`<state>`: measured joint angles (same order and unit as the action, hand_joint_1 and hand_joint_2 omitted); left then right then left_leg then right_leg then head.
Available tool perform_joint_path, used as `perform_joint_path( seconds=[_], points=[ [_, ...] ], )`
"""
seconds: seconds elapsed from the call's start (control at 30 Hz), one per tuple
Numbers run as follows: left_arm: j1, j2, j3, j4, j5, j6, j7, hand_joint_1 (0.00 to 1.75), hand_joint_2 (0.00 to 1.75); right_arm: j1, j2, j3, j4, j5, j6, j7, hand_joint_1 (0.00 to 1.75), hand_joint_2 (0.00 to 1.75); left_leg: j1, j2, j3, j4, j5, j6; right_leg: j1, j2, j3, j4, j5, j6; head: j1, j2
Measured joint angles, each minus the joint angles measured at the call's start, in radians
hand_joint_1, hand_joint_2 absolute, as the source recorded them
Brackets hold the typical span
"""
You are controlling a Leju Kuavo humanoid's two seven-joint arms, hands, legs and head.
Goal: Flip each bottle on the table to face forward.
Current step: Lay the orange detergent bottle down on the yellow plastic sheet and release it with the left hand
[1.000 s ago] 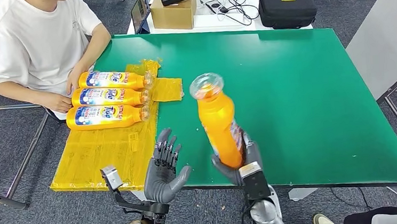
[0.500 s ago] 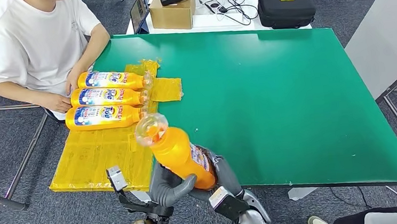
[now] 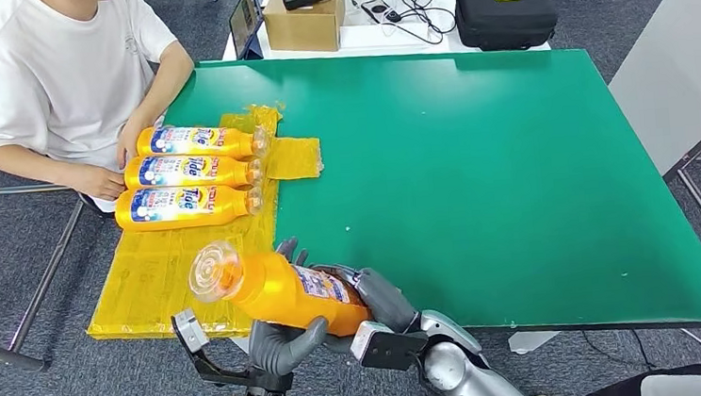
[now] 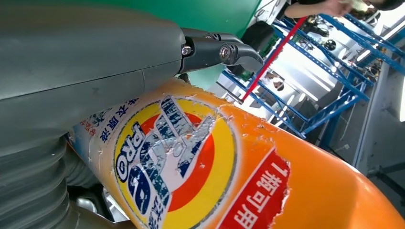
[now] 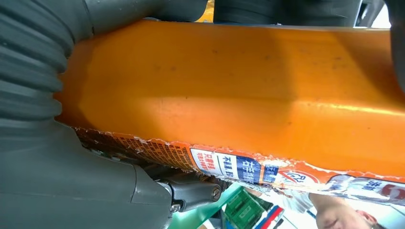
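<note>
Both hands — right hand (image 3: 380, 297) and left hand (image 3: 287, 340) — hold the orange bottle (image 3: 283, 292); left wrist view shows its worn label (image 4: 172, 162)

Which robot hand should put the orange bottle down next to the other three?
Probably the left hand. It sits under the orange bottle on the side nearer the yellow sheet, where the three bottles lie. The right hand grips the base, farther away.

Both hands (image 3: 337, 317) gripping orange bottle (image 3: 279, 293), three bottles (image 3: 189, 170) on mat

four bottles (image 3: 279, 293), two hands (image 3: 287, 340), one person (image 3: 54, 79)
</note>
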<state>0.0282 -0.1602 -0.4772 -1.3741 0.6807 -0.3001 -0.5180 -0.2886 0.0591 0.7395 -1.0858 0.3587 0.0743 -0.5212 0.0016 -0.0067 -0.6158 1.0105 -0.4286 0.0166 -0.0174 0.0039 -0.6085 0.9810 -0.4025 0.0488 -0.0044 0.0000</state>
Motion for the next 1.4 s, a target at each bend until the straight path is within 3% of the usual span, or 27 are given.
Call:
perform_joint_path(
  seconds=[0.17,0.23,0.27,0.3,0.33,0.37,0.4,0.5,0.7,1.03,1.1,1.23,1.4],
  points=[
    [0.000,0.000,0.000,0.008,-0.001,-0.001,0.000,0.02,1.75,-0.008,-0.011,0.012,0.006,0.000,0.004,0.001,1.75,1.75,0.000,0.000,0.000,0.000,0.000,0.000,0.000,0.000,0.000,0.000,0.000,0.000,0.000,0.000],
    [0.000,0.000,0.001,0.009,-0.001,-0.001,0.000,0.82,1.75,-0.010,-0.013,0.016,0.007,0.000,0.005,0.001,1.72,1.75,0.000,0.000,0.000,0.000,0.000,0.000,0.000,0.000,0.000,0.000,0.000,0.000,0.000,0.000],
    [0.000,0.000,0.001,0.009,-0.002,-0.001,0.000,1.25,1.75,-0.011,-0.014,0.018,0.007,0.000,0.006,0.003,1.42,1.75,0.000,0.000,0.000,0.000,0.000,0.000,0.000,0.000,0.000,0.000,0.000,0.000,0.000,0.000],
    [0.000,0.000,0.001,0.011,-0.003,-0.001,0.001,1.67,1.75,-0.013,-0.015,0.019,0.008,0.000,0.009,0.006,1.00,1.75,0.000,0.000,0.000,0.000,0.000,0.000,0.000,0.000,0.000,0.000,0.000,0.000,0.000,0.000],
    [0.000,0.000,0.002,0.014,-0.004,0.000,0.004,1.75,1.75,-0.017,-0.017,0.022,0.010,-0.002,0.018,0.012,0.56,1.75,0.000,0.000,0.000,0.000,0.000,0.000,0.000,0.000,0.000,0.000,0.000,0.000,0.000,0.000],
    [0.000,0.000,0.004,0.019,-0.005,0.000,0.007,1.75,1.75,-0.021,-0.020,0.026,0.013,-0.005,0.031,0.022,0.15,1.75,0.000,0.000,0.000,0.000,0.000,0.000,0.000,0.000,0.000,0.000,0.000,0.000,0.000,0.000],
    [-0.001,-0.001,0.008,0.025,-0.006,0.002,0.012,1.75,1.75,-0.026,-0.024,0.031,0.018,-0.009,0.046,0.031,0.02,1.31,0.000,0.000,0.000,0.000,0.000,0.000,0.000,0.000,0.000,0.000,0.000,0.000,0.000,0.000],
    [-0.011,-0.005,0.022,0.044,-0.005,0.008,0.026,1.75,1.75,-0.027,-0.030,0.046,0.034,-0.016,0.052,0.046,0.00,0.00,0.000,0.000,0.000,0.000,0.000,0.000,0.000,0.000,0.000,0.000,0.000,0.000,0.000,0.000],
    [-0.027,-0.022,0.034,0.052,-0.002,0.042,0.043,1.75,1.75,0.017,-0.008,0.049,0.030,0.012,-0.104,0.039,0.00,0.00,0.000,-0.001,-0.001,0.000,0.000,0.000,0.000,0.000,0.000,0.000,0.000,0.000,0.000,0.000],
    [-0.027,-0.038,0.046,0.020,-0.010,0.219,0.057,1.75,1.75,0.102,0.034,0.011,0.003,0.016,-0.262,0.023,0.00,0.00,0.000,-0.001,-0.001,0.000,0.000,0.000,0.000,0.000,0.000,0.000,0.000,0.000,0.000,0.000],
    [-0.030,-0.038,0.059,0.015,-0.065,0.303,0.040,1.75,1.75,0.127,0.039,0.000,-0.010,0.012,-0.292,0.014,0.00,0.00,0.000,-0.001,-0.001,0.000,0.000,0.000,0.000,0.000,0.000,0.000,0.000,0.000,0.000,0.000],
    [-0.053,-0.037,0.089,0.025,-0.303,0.585,-0.011,1.75,1.75,0.177,0.042,-0.018,-0.038,0.009,-0.350,-0.001,0.00,0.00,0.000,-0.002,-0.001,0.000,0.000,0.000,0.000,0.000,0.000,0.000,0.000,0.000,0.000,0.000],
    [-0.132,-0.028,0.114,0.115,-0.615,0.873,-0.061,1.75,1.75,0.209,0.044,-0.035,-0.042,0.011,-0.404,-0.030,0.00,0.00,0.000,-0.002,-0.001,0.000,0.000,0.000,0.000,0.000,0.000,0.000,0.000,0.000,0.000,0.000]
  ],
)
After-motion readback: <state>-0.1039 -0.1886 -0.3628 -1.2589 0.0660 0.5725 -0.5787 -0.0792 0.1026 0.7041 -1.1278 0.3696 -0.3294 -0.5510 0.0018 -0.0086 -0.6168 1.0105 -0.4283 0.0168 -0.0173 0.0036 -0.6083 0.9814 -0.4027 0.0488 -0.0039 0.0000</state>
